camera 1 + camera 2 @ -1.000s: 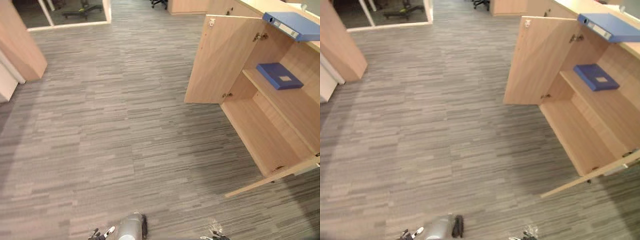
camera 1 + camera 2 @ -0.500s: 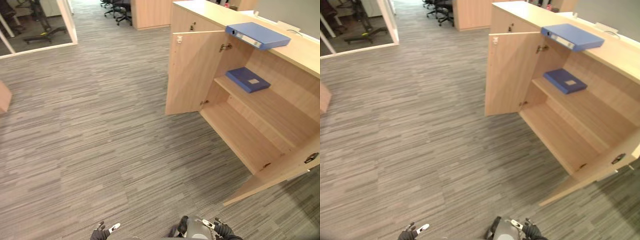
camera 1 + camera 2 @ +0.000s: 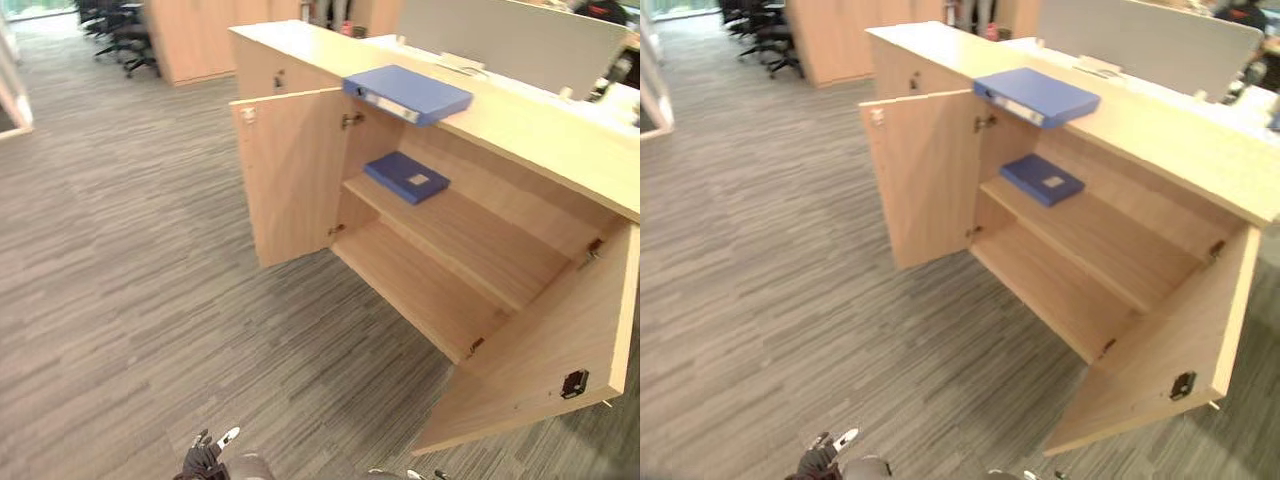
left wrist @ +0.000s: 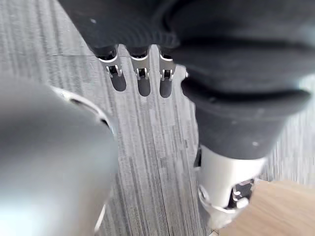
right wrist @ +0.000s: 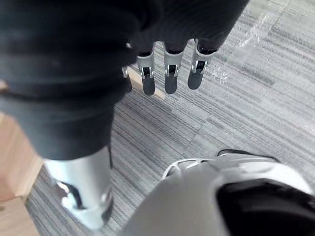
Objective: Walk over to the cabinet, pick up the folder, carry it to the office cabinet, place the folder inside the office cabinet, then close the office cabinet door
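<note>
folder [image 3: 408, 93] atop open cabinet [image 3: 540, 135], smaller blue folder [image 3: 406, 176] on its shelf [image 3: 470, 235]

floor: grey carpet [image 3: 130, 250], fine streaked pattern, plank-like tiles, running to far end of room. far end: black office chairs [image 3: 120, 35] on castors, just beside tall light-wood unit [image 3: 195, 40]. far right: grey partition screen [image 3: 500, 40], upright. left edge: white frame [image 3: 18, 100], partly cut off. lighting even and soft, brighter toward far left corner.
</note>
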